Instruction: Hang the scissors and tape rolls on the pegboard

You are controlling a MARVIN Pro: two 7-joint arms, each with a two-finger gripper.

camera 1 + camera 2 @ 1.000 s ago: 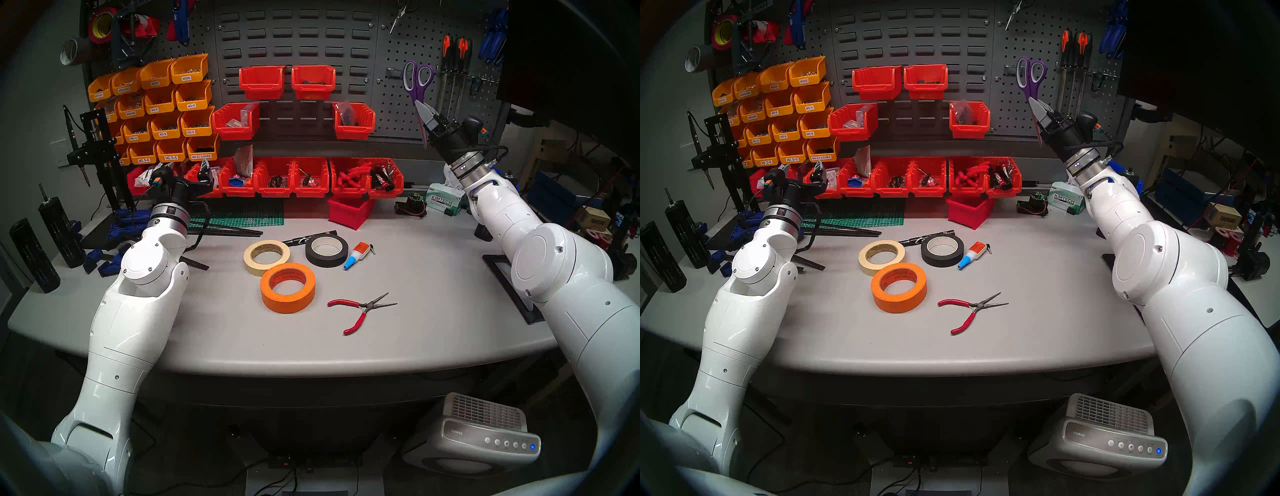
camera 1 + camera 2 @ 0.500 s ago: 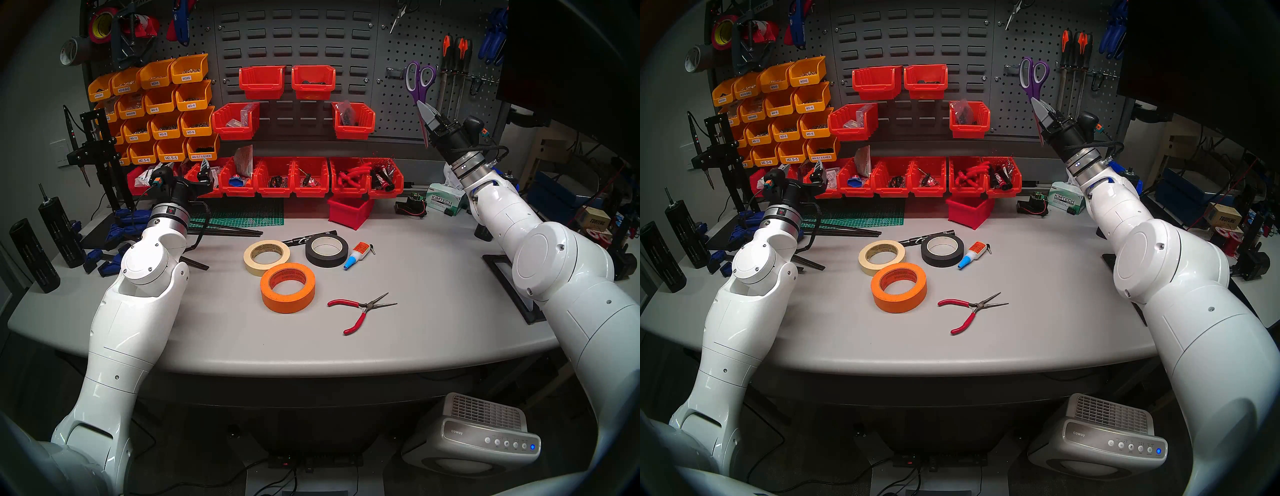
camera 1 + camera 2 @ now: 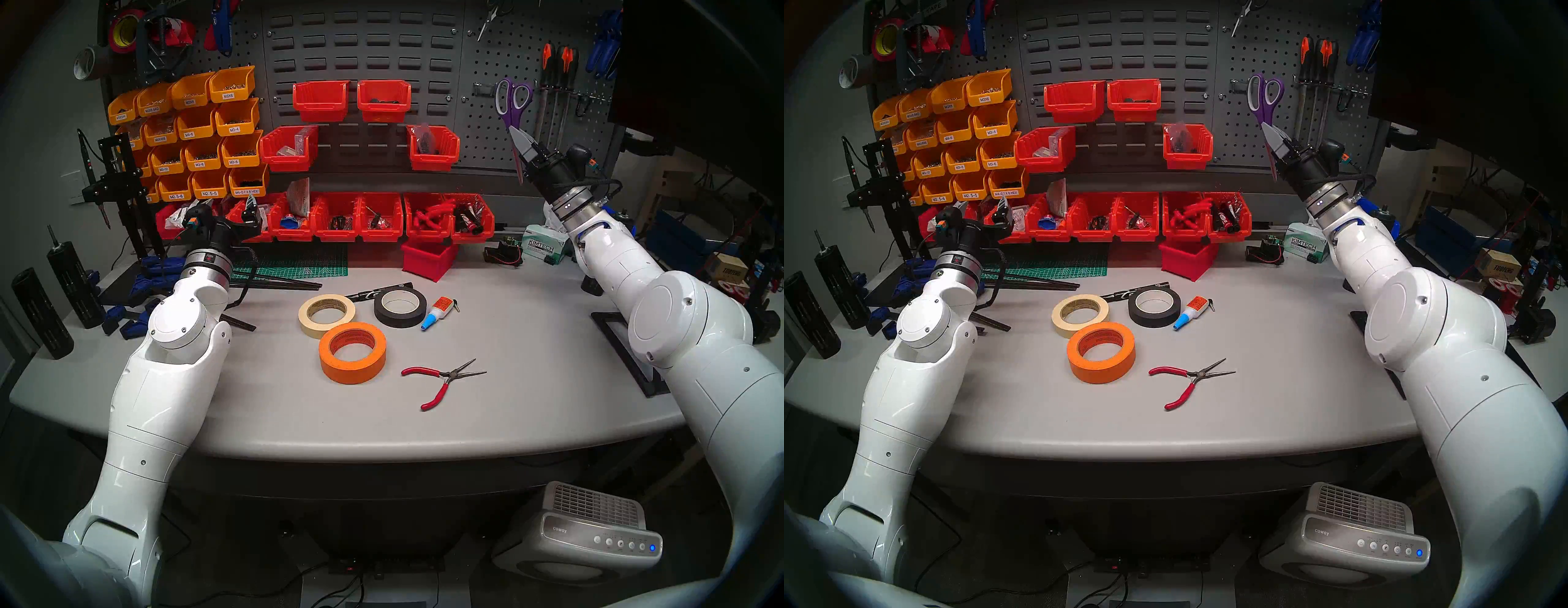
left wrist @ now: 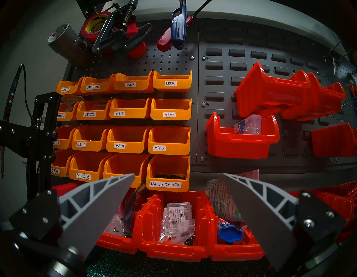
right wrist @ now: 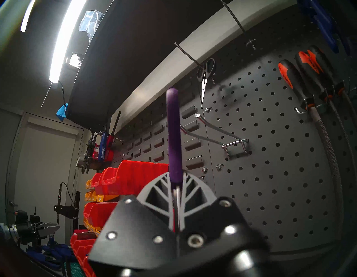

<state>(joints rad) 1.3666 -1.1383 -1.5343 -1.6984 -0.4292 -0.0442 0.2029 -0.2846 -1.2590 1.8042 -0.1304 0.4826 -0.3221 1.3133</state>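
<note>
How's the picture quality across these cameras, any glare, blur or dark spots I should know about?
Head views: evenly lit and sharp on the table, with fisheye bending and a dark rim. Left wrist view: bright, crisp bin labels, open left pincer sharp. Right wrist view: dim, a ceiling light blown out, the right pincer body soft up close, the purple scissors handle clearer.
</note>
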